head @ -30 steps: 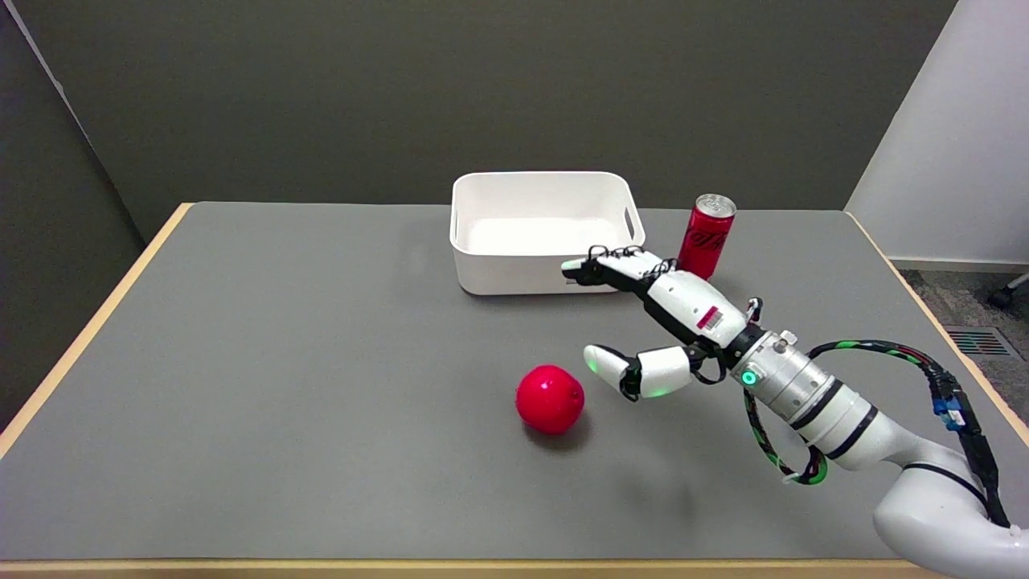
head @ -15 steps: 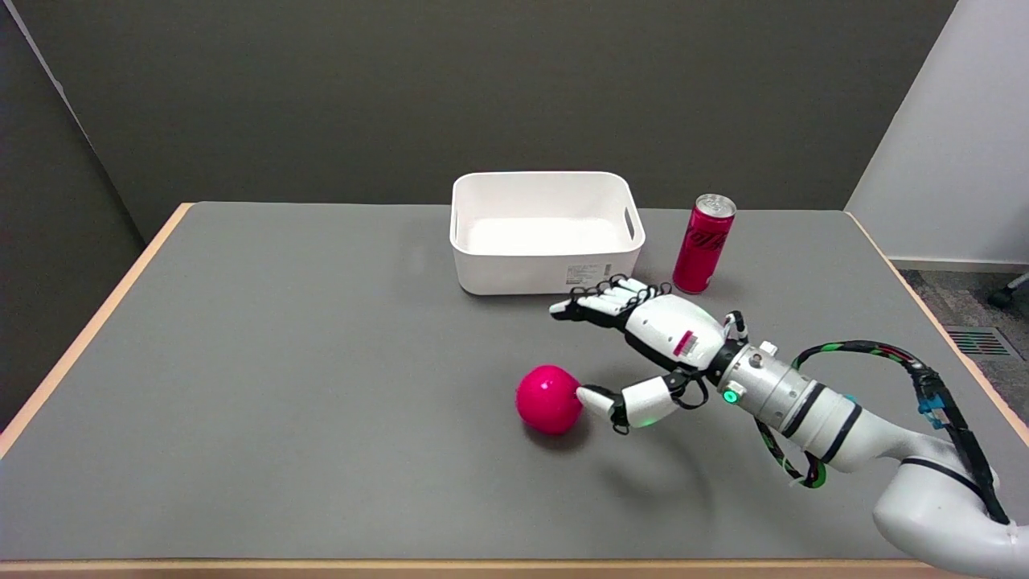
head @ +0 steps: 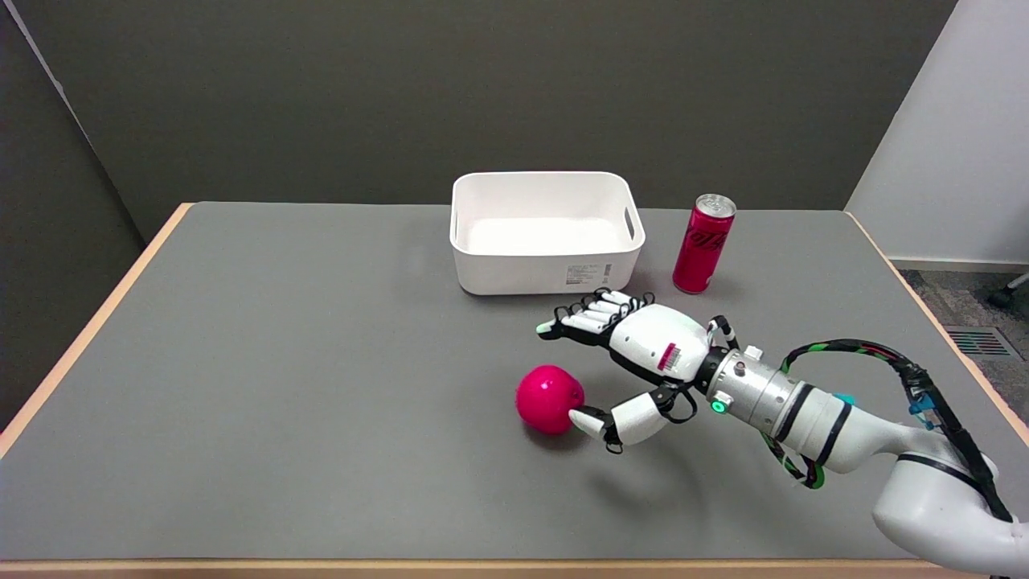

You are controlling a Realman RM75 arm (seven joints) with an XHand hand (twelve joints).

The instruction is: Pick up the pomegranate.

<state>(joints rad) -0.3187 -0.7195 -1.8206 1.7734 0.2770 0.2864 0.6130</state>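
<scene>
I have the right hand [head: 635, 362] low over the grey table [head: 281, 362], reaching in from the near right. Its fingers [head: 583, 315] are stretched out and spread toward the left, gripping nothing, and the thumb tip [head: 587, 420] sits at the pomegranate's near right side; I cannot tell if it truly touches. The pomegranate [head: 549, 399] lies on the table a little right of the middle, nearer my edge than the far one. The fingers reach past its far right side, apart from it.

Behind the hand stands the white bin [head: 547, 232], open side up, close to the far edge. The fingertips are near its front wall but clear of it. The red can [head: 705, 244] stands upright just right of the bin, apart from it and from my wrist.

Left of the pomegranate I see a wide stretch of bare grey surface running to the wooden left edge [head: 88, 338]. Nearer me there is a band of open table before the near edge. The arm's cable loop [head: 884, 354] arches over the table's right side, inside the right edge.
</scene>
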